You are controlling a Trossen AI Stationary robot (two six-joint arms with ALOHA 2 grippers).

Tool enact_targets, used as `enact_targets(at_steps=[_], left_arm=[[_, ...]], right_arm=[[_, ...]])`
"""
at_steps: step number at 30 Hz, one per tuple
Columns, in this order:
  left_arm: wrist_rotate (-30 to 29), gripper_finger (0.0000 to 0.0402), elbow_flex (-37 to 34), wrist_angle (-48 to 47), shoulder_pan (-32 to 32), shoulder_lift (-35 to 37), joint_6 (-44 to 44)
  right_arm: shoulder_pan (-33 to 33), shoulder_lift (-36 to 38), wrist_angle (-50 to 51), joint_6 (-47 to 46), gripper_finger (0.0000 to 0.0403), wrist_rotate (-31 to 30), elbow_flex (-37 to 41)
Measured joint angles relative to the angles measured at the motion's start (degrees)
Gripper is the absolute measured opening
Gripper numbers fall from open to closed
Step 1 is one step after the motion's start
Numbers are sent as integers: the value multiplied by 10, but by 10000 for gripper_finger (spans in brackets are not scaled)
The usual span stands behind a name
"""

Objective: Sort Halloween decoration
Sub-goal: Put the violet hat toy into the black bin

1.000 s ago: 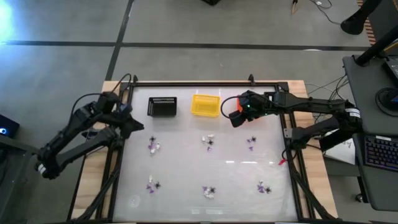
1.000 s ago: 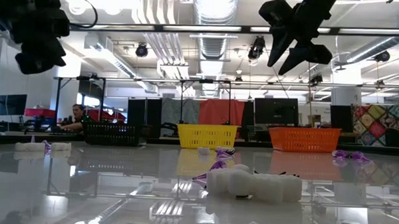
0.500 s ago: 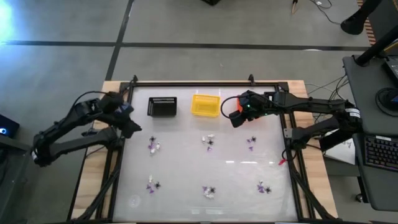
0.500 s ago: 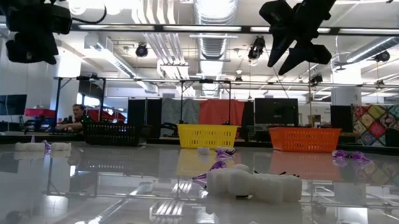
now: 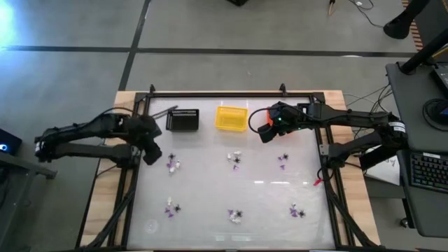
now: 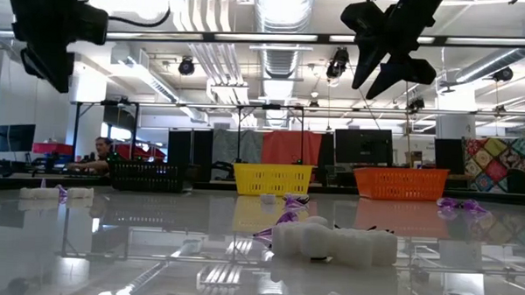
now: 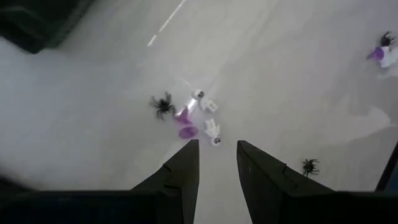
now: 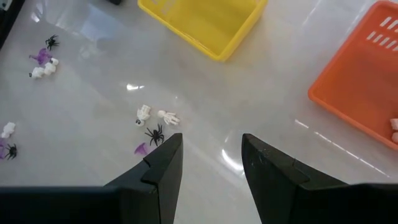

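Orange basket [image 8: 367, 74] (hidden overhead by right arm) holds white trinkets [image 8: 394, 124].

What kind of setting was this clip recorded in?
Probably a robotics lab or open workshop: the low view shows exposed ceiling ducts, monitors on benches behind the table, and a person seated far off. In the high view, a desk with a keyboard stands beside the rig.

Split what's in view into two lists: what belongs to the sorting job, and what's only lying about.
Job:
trinket clusters
black basket
yellow basket
orange basket
left gripper
right gripper

Lying about:
keyboard
person
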State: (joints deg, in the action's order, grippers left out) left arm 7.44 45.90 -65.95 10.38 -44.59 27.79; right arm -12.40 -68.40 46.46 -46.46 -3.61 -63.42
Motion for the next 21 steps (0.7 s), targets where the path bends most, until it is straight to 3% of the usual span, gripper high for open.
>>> enact_targets(at_steps=[12, 21], left_arm=[[-9, 91, -102, 79, -51, -23, 117], [-25, 90, -116, 99, -51, -52, 167]], right_arm=[[0, 0, 0, -4, 155, -1, 0], [0, 0, 0, 23, 155, -10, 0]])
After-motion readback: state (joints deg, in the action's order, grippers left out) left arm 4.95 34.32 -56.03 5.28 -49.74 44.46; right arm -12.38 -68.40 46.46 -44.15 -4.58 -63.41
